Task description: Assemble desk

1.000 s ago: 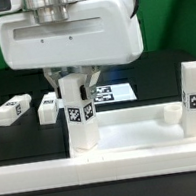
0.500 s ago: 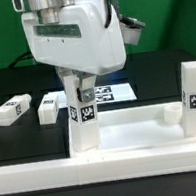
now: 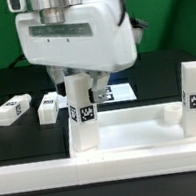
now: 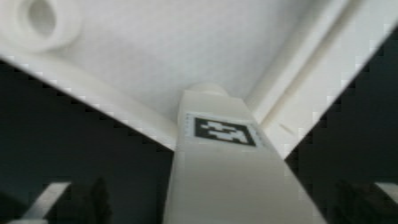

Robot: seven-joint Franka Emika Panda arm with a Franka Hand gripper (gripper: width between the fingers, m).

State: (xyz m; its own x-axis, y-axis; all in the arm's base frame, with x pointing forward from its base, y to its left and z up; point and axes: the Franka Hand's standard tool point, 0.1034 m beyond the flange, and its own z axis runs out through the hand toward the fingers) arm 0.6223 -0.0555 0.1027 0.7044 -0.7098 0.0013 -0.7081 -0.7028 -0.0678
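Observation:
The white tabletop (image 3: 141,132) lies at the front with its rim up. One white tagged leg (image 3: 81,116) stands upright in its corner socket at the exterior view's left. A second leg (image 3: 195,97) stands at the corner on the right. My gripper (image 3: 77,87) hangs over the left leg with a finger on each side of its top. In the wrist view the leg (image 4: 222,150) runs between the fingers (image 4: 54,202) with dark gaps on both sides, so the gripper (image 4: 205,208) is open around it. The tabletop (image 4: 160,60) lies beneath.
Two loose tagged legs (image 3: 12,110) (image 3: 50,108) lie on the black table at the exterior view's left. The marker board (image 3: 117,91) lies behind the tabletop. A white bar (image 3: 106,168) runs along the front.
The gripper body has turned about the upright leg. The leg stays upright in its socket.

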